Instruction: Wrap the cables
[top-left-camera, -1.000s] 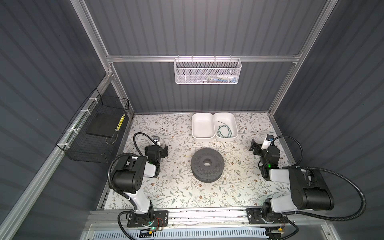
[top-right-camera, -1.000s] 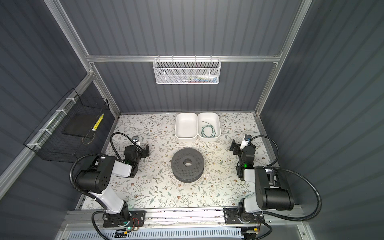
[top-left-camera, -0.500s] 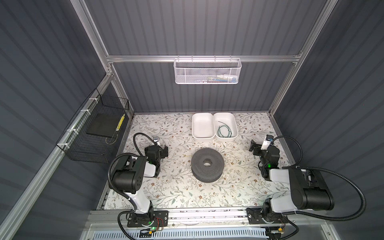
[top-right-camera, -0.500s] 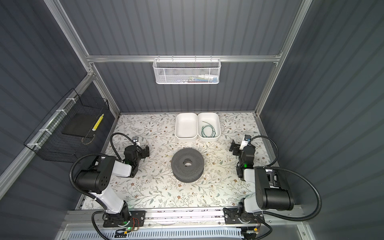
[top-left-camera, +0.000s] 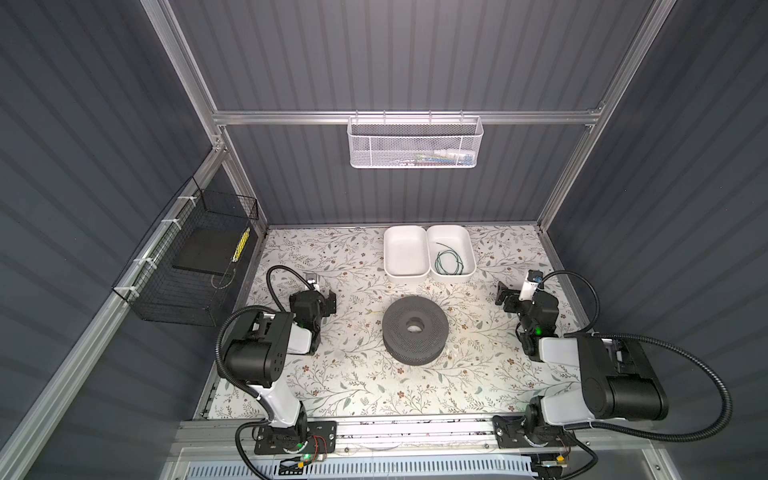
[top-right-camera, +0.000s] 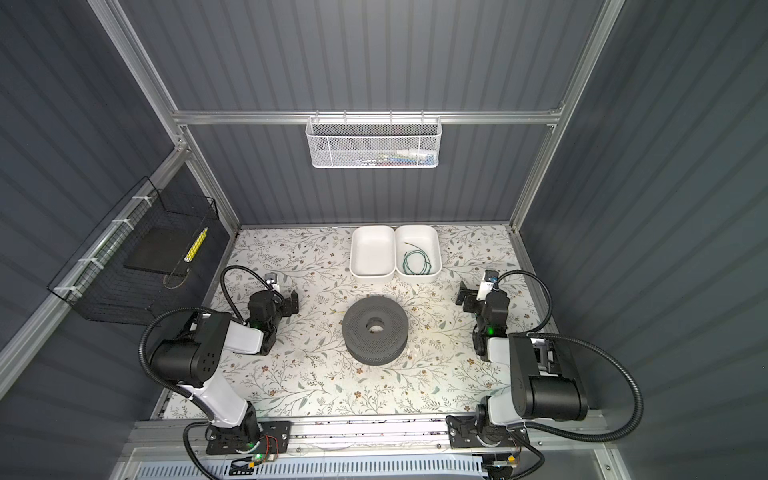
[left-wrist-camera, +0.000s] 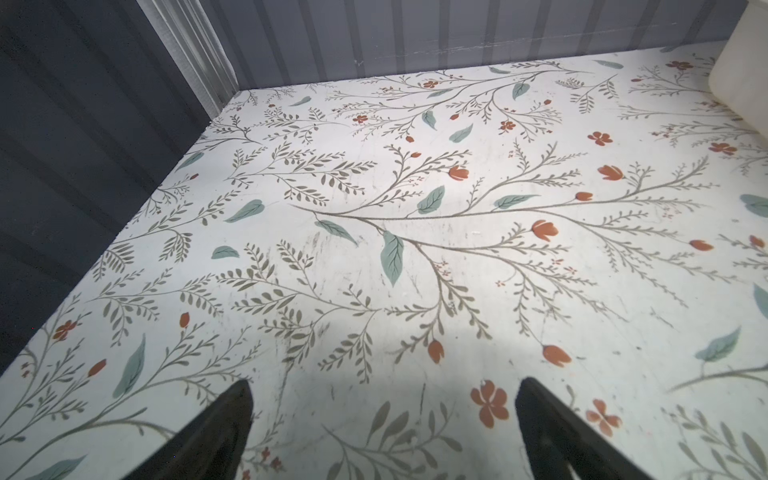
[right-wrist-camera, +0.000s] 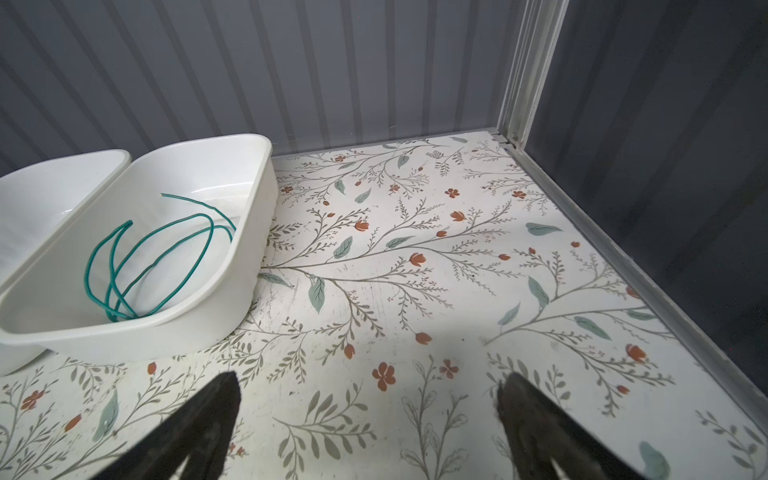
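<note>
Left end effector (left-wrist-camera: 383, 390) and right end effector (right-wrist-camera: 368, 385) hang spread, holding nothing, over the bench (right-wrist-camera: 457, 291). The green cable (right-wrist-camera: 158, 257) lies looped in a white tub (right-wrist-camera: 246, 266) ahead of the right end effector.

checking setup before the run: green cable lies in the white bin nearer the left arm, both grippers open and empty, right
No: the green cable lies in the white bin nearer the right arm, clear in the right wrist view; the other bin is empty. The left gripper and right gripper are open and empty.
</note>
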